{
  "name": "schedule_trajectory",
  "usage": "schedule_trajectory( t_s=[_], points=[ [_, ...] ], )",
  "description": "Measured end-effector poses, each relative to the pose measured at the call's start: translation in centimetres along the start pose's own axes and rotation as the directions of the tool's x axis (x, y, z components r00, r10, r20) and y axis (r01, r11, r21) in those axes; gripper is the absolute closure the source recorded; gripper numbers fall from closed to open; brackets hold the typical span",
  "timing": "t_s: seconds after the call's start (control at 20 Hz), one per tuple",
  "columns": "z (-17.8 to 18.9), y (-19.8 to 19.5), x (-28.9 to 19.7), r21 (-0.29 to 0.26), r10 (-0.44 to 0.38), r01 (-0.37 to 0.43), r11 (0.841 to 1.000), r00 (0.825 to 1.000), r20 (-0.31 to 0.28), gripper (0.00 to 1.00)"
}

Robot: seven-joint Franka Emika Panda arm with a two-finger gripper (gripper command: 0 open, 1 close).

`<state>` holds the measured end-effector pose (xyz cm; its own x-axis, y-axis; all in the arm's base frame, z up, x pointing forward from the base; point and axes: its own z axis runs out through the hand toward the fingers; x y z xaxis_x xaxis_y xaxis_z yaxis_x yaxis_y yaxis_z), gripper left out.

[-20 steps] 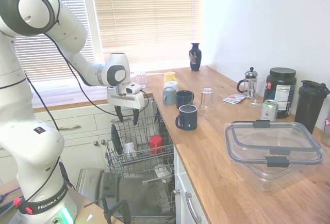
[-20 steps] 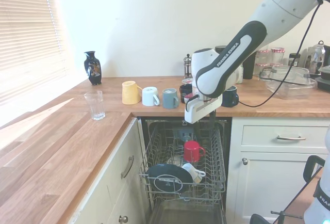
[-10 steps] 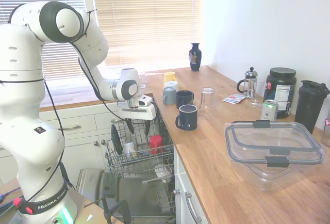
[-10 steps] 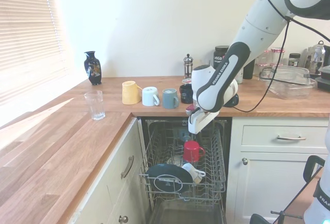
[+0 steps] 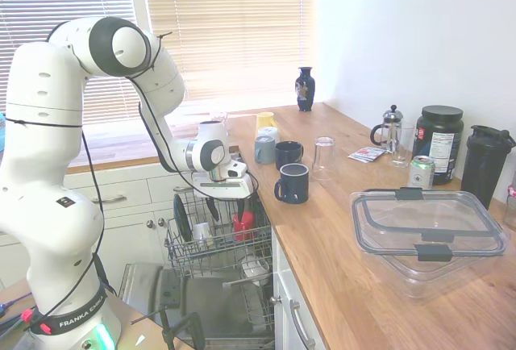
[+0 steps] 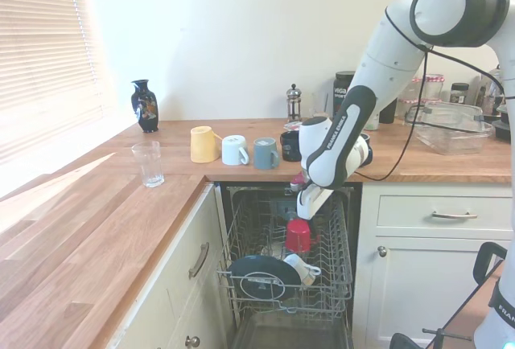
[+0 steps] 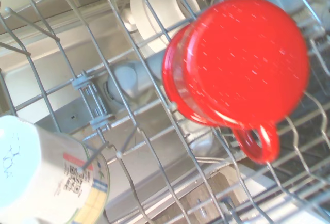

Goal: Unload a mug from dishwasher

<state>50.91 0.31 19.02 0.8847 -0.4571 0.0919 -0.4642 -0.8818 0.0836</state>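
change: end effector (image 5: pixel 224 206) lower than a second ago, down from above the rack to rack-top level; arm folded further over the open dishwasher (image 6: pixel 286 285)
mug then vs now: red mug (image 5: pixel 243 223) same spot in the rack, not lifted
end effector state: fingers pointing down, looks parted in the first exterior view, nothing between them; tips partly lost among the wires
mug place: upside down in the wire rack (image 5: pixel 211 249), toward the bench (image 5: pixel 355 269) side, handle visible in the wrist view (image 7: pixel 256 142)
mug vs end effector: directly below and just beside it, near but contact not clear; second exterior view shows mug (image 6: pixel 298 236) right under the fingertips
wrist view: mug base (image 7: pixel 242 61) fills upper part, sharp; white cup (image 7: pixel 49 177) with printed label nearby in the same rack
rack neighbours: dark plate (image 6: pixel 264 277) standing in front rows, small white cup (image 6: pixel 302 269) lying beside it
bench: dark navy mugs (image 5: pixel 292 183), upturned glass (image 5: pixel 324 156), yellow and pale mugs near the edge, clear lidded container (image 5: pixel 427 233), blue vase (image 5: pixel 305 89) by the window
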Motion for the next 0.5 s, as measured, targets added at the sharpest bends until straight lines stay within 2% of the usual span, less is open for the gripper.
schedule_trajectory(
  t_s=[0.5],
  points=[
    [4.5,-0.8,1.5,-0.018,-0.084,0.083,0.996,0.996,-0.037,0.00]
  ],
)
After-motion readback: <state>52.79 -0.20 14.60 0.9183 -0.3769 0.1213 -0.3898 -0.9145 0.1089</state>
